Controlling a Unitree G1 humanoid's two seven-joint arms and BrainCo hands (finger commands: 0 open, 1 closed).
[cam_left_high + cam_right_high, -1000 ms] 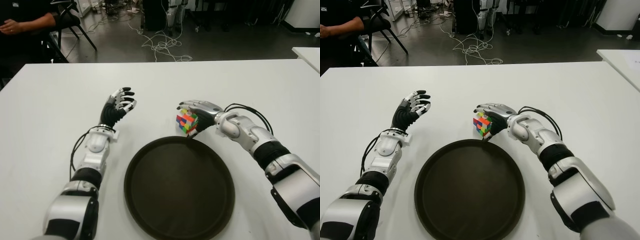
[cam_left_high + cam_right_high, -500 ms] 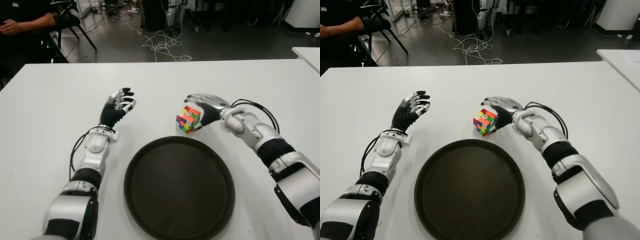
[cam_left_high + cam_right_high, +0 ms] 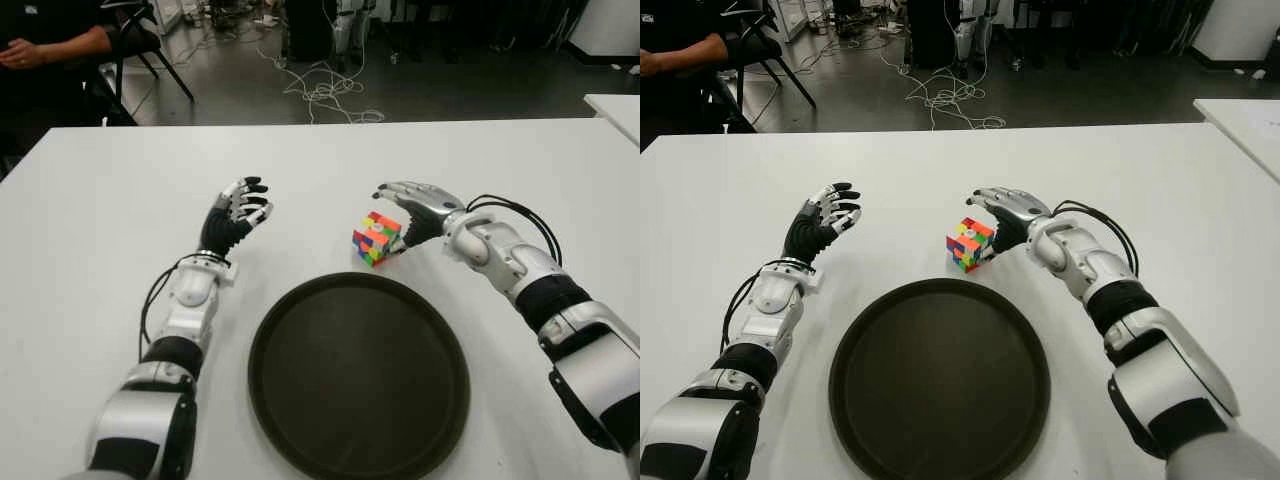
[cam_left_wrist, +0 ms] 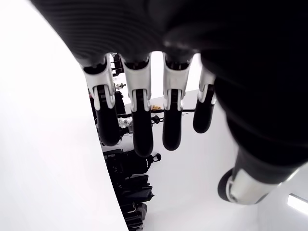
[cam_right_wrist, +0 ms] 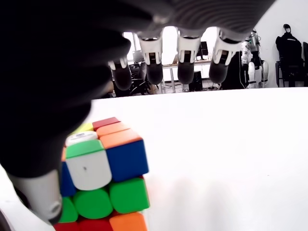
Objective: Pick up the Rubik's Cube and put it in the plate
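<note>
The Rubik's Cube (image 3: 377, 237) stands on the white table (image 3: 110, 220), just beyond the far rim of the dark round plate (image 3: 358, 375). My right hand (image 3: 408, 208) hovers at the cube's right side with its fingers spread over the top. In the right wrist view the fingers (image 5: 154, 67) stretch out above the cube (image 5: 103, 168) while the thumb sits close beside it, not gripping. My left hand (image 3: 240, 210) shows left of the plate, raised, its fingers (image 4: 144, 120) relaxed around nothing.
A person (image 3: 50, 45) sits at the back left beyond the table's far edge. Loose cables (image 3: 320, 95) lie on the floor behind. Another white table (image 3: 615, 105) begins at the far right.
My right hand has opened off the cube and drawn back to the right. The cube stays on the table by the plate's rim. The left hand has not moved.
</note>
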